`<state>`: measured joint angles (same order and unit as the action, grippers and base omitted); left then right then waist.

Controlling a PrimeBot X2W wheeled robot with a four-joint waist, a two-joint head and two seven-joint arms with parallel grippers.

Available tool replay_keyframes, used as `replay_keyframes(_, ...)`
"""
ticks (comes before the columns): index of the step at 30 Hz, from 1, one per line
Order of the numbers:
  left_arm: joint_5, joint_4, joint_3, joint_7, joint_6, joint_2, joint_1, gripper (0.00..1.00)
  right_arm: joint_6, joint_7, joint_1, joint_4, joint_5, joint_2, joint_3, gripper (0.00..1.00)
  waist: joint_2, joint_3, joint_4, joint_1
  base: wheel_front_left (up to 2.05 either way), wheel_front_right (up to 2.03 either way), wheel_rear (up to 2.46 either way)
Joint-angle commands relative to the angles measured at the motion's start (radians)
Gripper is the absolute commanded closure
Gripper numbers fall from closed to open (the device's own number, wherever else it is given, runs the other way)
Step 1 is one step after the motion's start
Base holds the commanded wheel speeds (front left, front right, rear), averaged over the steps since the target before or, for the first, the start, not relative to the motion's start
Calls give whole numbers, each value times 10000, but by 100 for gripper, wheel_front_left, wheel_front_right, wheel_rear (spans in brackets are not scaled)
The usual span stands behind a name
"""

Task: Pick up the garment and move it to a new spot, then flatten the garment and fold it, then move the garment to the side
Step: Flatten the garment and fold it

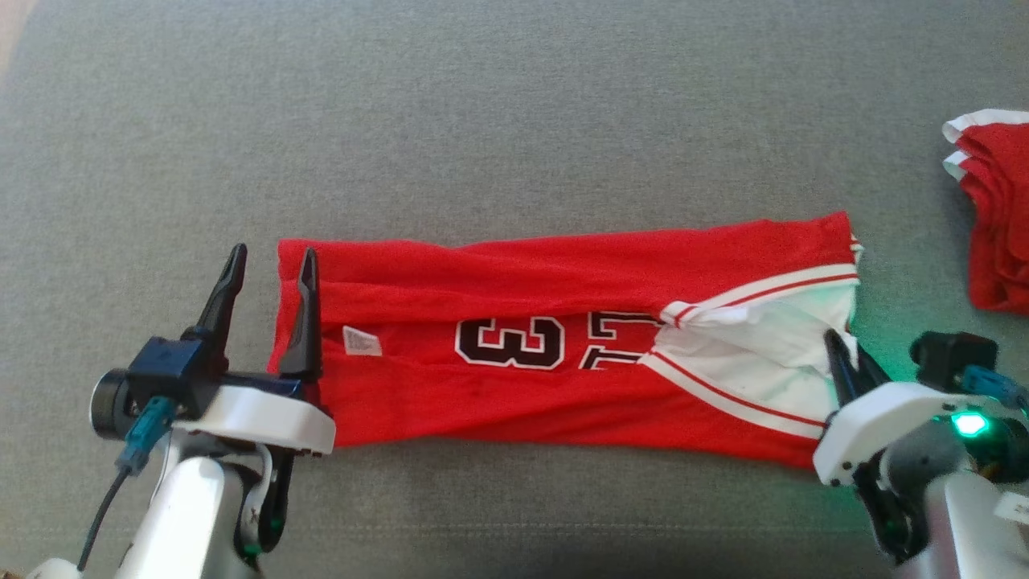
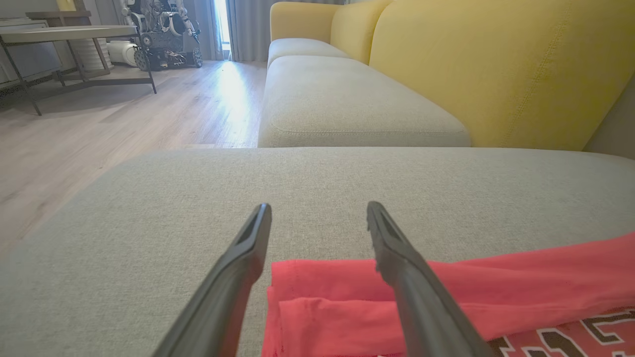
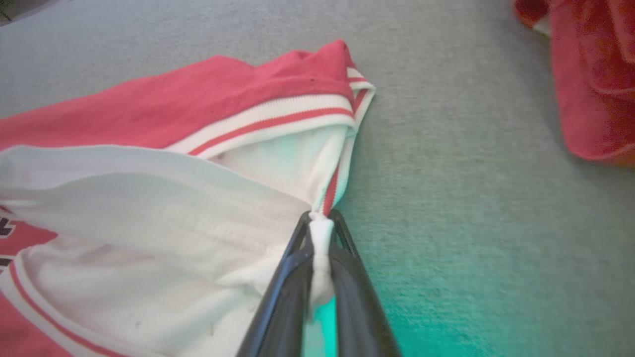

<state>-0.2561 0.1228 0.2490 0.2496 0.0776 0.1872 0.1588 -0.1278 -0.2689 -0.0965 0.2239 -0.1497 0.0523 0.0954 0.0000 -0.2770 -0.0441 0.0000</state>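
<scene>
You are in the folding step. The jersey point(image 1: 498, 273) lies as a long red band across the middle of the sofa cushion point(image 1: 482, 121), running left to right and nearer the front edge than the back. Its sides look already turned in.

Your right gripper point(image 3: 317, 218) sits at the jersey's right end with its jaws closed tight on a pinch of the white trimmed fabric there. The cloth bunches up between the two fingers.

Your left gripper point(image 1: 272, 252) is at the opposite end with its jaws spread wide and holding nothing. One finger is over the red cloth and the other over bare cushion just beyond the jersey's left edge. I cannot tell whether the fingers touch the cloth.

The next move, as I judge it, needs a grip on the left end to match the right one. Lower those open jaws around the layered edge and close on all the layers. Otherwise, keep the left end pinned while the right end is carried over. Watch that the pinched white fabric does not drag the band crooked.

Count:
- one jersey in work, with one small white label point(image 1: 361, 341)
- one second red garment point(image 1: 993, 217) with white trim at the cushion's right edge, well apart
- two grippers
</scene>
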Motion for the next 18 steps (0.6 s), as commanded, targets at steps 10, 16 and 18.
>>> replay_keyframes(10, 120, -446, -532, 121, -7, 101, 141, 0, -29, -330, 550, -1132, 107, 740, 833, 100, 0, 43, 281, 0, 0, 0, 0)
replay_keyframes(16, 95, -394, -604, 121, -5, 99, 30, 0, -29, -546, 478, -2040, -221, 910, 94, 100, 0, 280, 474, 0, 0, 0, 0)
replay_keyframes(18, 70, -381, -612, 122, -16, 86, -17, 0, -29, -712, 411, -2514, -275, 968, -258, 100, 0, 399, 526, 0, 0, 0, 0)
